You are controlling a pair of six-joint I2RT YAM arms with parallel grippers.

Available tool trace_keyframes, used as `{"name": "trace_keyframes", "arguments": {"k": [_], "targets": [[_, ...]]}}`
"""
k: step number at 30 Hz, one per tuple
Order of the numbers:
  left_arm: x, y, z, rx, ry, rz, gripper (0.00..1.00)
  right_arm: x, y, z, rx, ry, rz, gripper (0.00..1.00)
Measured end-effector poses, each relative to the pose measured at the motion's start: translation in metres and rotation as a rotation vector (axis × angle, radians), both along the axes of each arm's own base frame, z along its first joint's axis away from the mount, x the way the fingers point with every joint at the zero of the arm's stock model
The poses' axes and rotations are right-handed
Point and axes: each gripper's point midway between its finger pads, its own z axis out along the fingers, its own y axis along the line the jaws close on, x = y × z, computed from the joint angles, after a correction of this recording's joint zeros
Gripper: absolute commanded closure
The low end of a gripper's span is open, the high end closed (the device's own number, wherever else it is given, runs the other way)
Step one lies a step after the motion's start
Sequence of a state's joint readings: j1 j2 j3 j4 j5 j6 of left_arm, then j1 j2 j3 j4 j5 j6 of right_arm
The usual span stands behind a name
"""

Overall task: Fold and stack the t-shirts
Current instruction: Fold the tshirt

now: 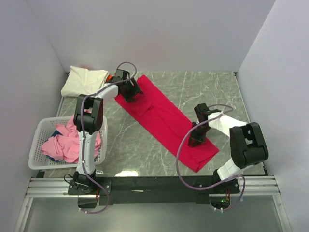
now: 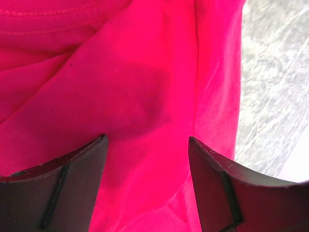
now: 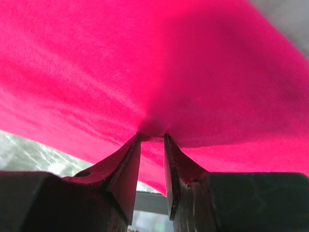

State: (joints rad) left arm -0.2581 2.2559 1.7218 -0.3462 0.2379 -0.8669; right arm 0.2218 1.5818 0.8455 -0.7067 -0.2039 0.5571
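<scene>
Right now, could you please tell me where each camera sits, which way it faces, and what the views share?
Top external: fixed above and behind the arms, looking down on the table; both arms show, bases at bottom.
Left wrist: on the left arm, looking down at the red t-shirt; the open left gripper frames it.
Right wrist: on the right arm, looking low along the cloth; the right gripper is part open over it.
Shared: all three show the red t-shirt.
</scene>
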Motion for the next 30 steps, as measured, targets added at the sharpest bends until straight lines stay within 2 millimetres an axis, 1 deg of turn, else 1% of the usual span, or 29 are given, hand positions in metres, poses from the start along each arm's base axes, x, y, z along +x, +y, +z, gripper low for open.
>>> {"name": "trace_keyframes", "arguments": {"k": [1,5,8,11,16,20,22,25,28,30], "targets": [[0.006,-0.001,0.003,0.003,-0.016,-0.009,0.25,-0.004,0.007,0.0,0.009,0.007,0.015,0.67],[0.022,-0.006,0.002,0.019,-0.061,-0.056,0.26,-0.02,0.035,0.001,0.048,0.033,0.084,0.67],[0.037,-0.014,0.001,0.016,-0.111,-0.126,0.26,-0.033,0.065,0.001,0.098,0.07,0.14,0.67],[0.048,-0.023,0.003,0.001,-0.171,-0.206,0.26,-0.041,0.096,0.002,0.123,0.109,0.203,0.67],[0.059,-0.037,0.006,-0.022,-0.259,-0.313,0.26,-0.048,0.15,0.004,0.155,0.146,0.307,0.66],[0.062,-0.046,0.009,-0.032,-0.302,-0.365,0.24,-0.043,0.18,0.01,0.153,0.114,0.364,0.66],[0.062,-0.051,0.013,-0.043,-0.313,-0.379,0.24,-0.037,0.189,0.016,0.149,0.076,0.378,0.66],[0.061,-0.06,0.019,-0.066,-0.317,-0.388,0.24,-0.02,0.2,0.032,0.143,-0.004,0.391,0.66],[0.061,-0.067,0.03,-0.095,-0.331,-0.382,0.23,-0.013,0.197,0.045,0.125,-0.067,0.4,0.66],[0.054,-0.068,0.036,-0.109,-0.32,-0.371,0.24,-0.011,0.192,0.051,0.109,-0.092,0.407,0.66]]}}
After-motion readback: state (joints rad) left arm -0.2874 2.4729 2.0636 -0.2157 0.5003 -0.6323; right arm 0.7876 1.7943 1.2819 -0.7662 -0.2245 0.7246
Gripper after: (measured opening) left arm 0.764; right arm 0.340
